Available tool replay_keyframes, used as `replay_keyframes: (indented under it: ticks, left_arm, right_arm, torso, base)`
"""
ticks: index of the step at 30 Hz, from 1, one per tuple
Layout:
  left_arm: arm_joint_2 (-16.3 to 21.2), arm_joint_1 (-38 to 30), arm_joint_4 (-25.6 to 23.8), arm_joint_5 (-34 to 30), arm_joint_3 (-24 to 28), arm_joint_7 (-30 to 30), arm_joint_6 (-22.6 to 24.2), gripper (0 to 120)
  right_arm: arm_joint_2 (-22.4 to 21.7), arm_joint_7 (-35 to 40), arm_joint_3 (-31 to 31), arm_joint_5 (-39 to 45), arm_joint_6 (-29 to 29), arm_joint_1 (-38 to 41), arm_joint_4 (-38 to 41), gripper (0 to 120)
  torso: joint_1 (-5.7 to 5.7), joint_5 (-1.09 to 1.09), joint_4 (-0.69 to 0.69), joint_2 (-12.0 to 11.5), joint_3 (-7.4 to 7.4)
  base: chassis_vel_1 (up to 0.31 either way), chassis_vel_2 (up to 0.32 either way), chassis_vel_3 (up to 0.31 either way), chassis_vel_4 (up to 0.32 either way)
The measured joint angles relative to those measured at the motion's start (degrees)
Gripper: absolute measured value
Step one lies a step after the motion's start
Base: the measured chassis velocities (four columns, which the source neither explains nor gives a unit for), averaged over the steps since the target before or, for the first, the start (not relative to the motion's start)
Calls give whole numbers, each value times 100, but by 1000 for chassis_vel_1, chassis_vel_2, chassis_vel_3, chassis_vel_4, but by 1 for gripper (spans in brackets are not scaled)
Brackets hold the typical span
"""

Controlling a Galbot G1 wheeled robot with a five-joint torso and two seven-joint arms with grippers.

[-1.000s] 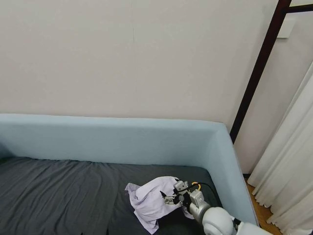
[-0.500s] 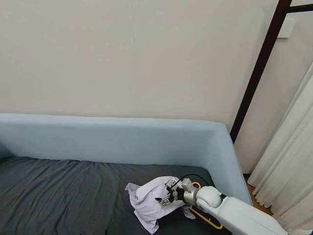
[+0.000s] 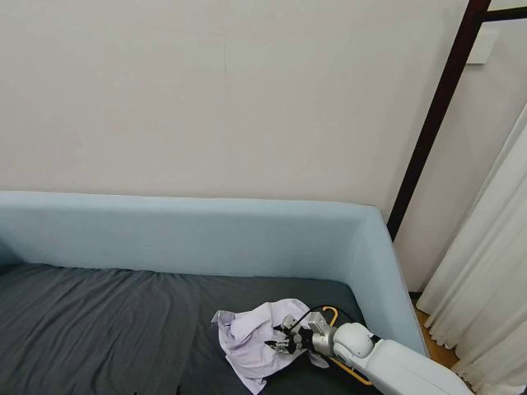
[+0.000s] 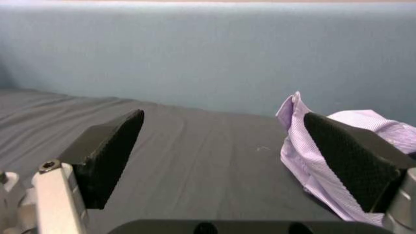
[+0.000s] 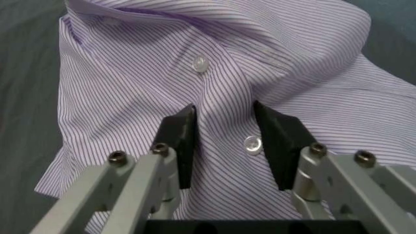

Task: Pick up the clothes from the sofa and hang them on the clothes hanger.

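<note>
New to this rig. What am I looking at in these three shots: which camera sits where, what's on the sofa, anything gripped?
It is a wheeled robot with two arms. The wide shot comes from its head; the other two come from a camera on each wrist. A purple striped shirt lies crumpled on the dark seat of a pale blue sofa. The right gripper is down on the shirt, its fingers apart on either side of a fold beside the buttons. The left gripper hangs open over the seat, holding nothing.
</note>
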Motion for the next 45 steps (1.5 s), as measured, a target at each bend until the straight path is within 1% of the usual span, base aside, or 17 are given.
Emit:
replay_keyframes:
  ticks: [2, 4, 7, 9, 10, 14, 18, 19, 23, 24, 27, 28, 32, 33, 37, 41, 45]
  left_arm:
    - [-6, 0, -1, 0, 0, -2, 0, 96]
    - [-8, 0, -1, -1, 0, -2, 0, 96]
    - [-11, 2, -3, -1, -2, -5, 0, 96]
    - [-11, 2, -3, -1, -2, -5, 0, 96]
    - [-11, 2, -6, -1, -6, -8, 0, 96]
    - [-9, -10, -5, -2, -9, -13, 0, 96]
    - [0, -27, -2, -4, 4, -17, 8, 96]
    - [0, -27, -2, -4, 4, -17, 8, 96]
    - [17, -43, -14, -4, 35, -18, 16, 96]
    - [17, -43, -14, -4, 35, -18, 16, 96]
    - [42, -45, -25, -4, 54, -18, 19, 96]
    - [42, -45, -25, -4, 54, -18, 19, 96]
    - [78, -48, -27, -4, 78, -17, 19, 96]
    - [78, -48, -27, -4, 78, -17, 19, 96]
    - [109, -50, -37, -3, 80, -15, 10, 96]
    - [135, -43, -27, -12, 77, -14, -34, 96]
    - [153, -43, 14, -21, 76, -14, -66, 96]
  right_arm:
    - [-2, 97, 4, 0, 37, -39, 30, 26]
    - [2, 172, 8, 7, 58, -58, 41, 22]
    - [16, 324, 48, 54, 81, -119, 101, 7]
    - [12, 335, 61, 59, 82, -132, 122, 6]
    - [-10, 368, 95, 90, 81, -168, 198, 0]
    - [-89, 543, 252, 200, 80, -269, 450, 0]
    - [-293, 1163, 627, 561, -31, -390, 1035, 0]
    - [-293, 1163, 627, 561, -31, -390, 1035, 0]
    - [-528, 1823, 1189, 910, -223, -397, 1615, 0]
    - [-528, 1823, 1189, 910, -223, -397, 1615, 0]
    - [-652, 2399, 1620, 1196, -450, -327, 1939, 0]
    - [-652, 2399, 1620, 1196, -450, -327, 1939, 0]
    - [-762, 3313, 2009, 1484, -765, -82, 2352, 0]
    - [-762, 3313, 2009, 1484, -765, -82, 2352, 0]
    - [-772, 4312, 2252, 1491, -873, 28, 2813, 0]
    - [-857, 4734, 2372, 1445, -959, -19, 3224, 0]
    - [-895, 4943, 2430, 1394, -974, -21, 3399, 0]
  torso:
    - [0, 0, 0, 0, 0]
    - [0, 0, 0, 0, 0]
    - [0, 0, 0, 0, 0]
    - [0, 0, 1, 0, 0]
    - [0, 0, 0, 0, 0]
    - [0, 0, 0, 0, 0]
    - [0, 1, 0, 0, 0]
    - [0, 1, 0, 0, 0]
    - [0, 1, 0, 0, 0]
    - [0, 1, 0, 0, 0]
    - [0, 1, -1, 0, 0]
    - [0, 1, -1, 0, 0]
    - [0, 1, 0, 0, 0]
    - [0, 1, 0, 0, 0]
    - [0, 1, 0, 0, 0]
    - [0, 1, 0, 1, 0]
    - [0, 0, -1, 1, 0]
  base:
    - [0, 0, 0, 0]
    - [0, 0, 0, 0]
    - [0, 0, 0, 0]
    - [0, 0, 0, 0]
    - [0, 0, 0, 0]
    - [0, 0, 0, 0]
    - [0, 0, 0, 0]
    - [0, 0, 0, 0]
    - [0, 0, 0, 0]
    - [0, 0, 0, 0]
    - [0, 0, 0, 0]
    - [0, 0, 0, 0]
    - [0, 0, 0, 0]
    - [0, 0, 0, 0]
    - [0, 0, 0, 0]
    - [0, 0, 0, 0]
    - [0, 0, 0, 0]
